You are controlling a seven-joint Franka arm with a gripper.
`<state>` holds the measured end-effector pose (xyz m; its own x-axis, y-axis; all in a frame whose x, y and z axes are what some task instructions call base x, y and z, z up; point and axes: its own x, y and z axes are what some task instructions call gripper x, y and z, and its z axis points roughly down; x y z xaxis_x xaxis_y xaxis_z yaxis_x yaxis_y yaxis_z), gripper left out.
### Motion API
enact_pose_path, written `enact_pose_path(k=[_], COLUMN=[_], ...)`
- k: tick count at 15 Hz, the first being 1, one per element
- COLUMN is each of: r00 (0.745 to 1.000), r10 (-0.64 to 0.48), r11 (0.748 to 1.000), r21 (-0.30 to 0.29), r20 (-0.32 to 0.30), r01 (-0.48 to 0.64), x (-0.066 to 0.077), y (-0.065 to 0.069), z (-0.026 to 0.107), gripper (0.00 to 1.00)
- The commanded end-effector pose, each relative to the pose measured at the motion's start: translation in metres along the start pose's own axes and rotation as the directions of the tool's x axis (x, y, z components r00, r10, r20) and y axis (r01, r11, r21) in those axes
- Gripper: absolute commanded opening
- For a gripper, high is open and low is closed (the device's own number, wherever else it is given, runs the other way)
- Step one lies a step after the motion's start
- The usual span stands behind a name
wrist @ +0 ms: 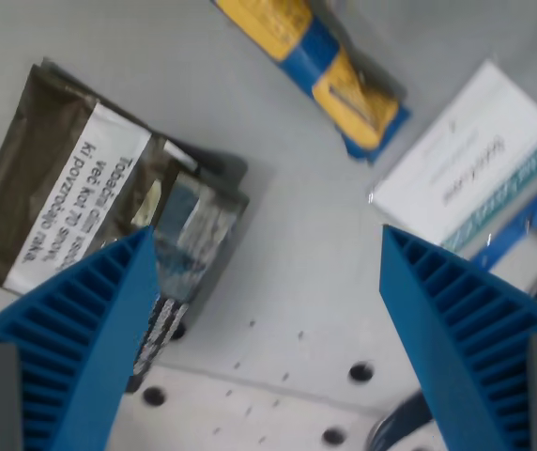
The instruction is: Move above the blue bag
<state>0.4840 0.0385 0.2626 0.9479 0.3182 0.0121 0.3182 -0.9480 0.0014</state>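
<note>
Background: matte grey table surface [287,103], evenly lit, slightly blurred; a scatter of dark round holes [360,373] in it along the lower edge.

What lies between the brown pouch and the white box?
In the wrist view, only bare grey table separates the brown pouch from the white box; the blue-and-yellow bag sits above.

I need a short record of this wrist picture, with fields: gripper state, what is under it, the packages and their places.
gripper: gripper open, holding nothing
under gripper: bare grey table with holes
blue and yellow bag: blue and yellow bag at top centre, beyond the fingertips
dark pouch: dark pouch at the wrist view's left, white label, partly behind a finger
white box: white box at the wrist view's right
</note>
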Motion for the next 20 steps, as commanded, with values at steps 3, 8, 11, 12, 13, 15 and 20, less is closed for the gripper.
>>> enact_pose_path(k=[3,8,11,12,13,15,20], r00=[0.921,0.862,0.833,0.827,0.823,0.817,0.810], r10=[-0.389,-0.507,-0.552,-0.562,-0.567,-0.576,-0.587], r11=[0.921,0.862,0.833,0.827,0.823,0.817,0.810], r21=[-0.022,-0.019,-0.021,-0.022,-0.023,-0.025,-0.028], r20=[0.011,0.013,0.012,0.008,0.008,0.007,0.002], r01=[0.389,0.507,0.553,0.562,0.567,0.576,0.586], x=[0.022,0.039,0.048,0.050,0.052,0.057,0.064], y=[0.002,0.004,0.006,0.007,0.007,0.009,0.013], z=[0.019,0.044,0.058,0.063,0.067,0.074,0.088], gripper=[1.00,1.00,1.00,1.00,1.00,1.00,1.00])
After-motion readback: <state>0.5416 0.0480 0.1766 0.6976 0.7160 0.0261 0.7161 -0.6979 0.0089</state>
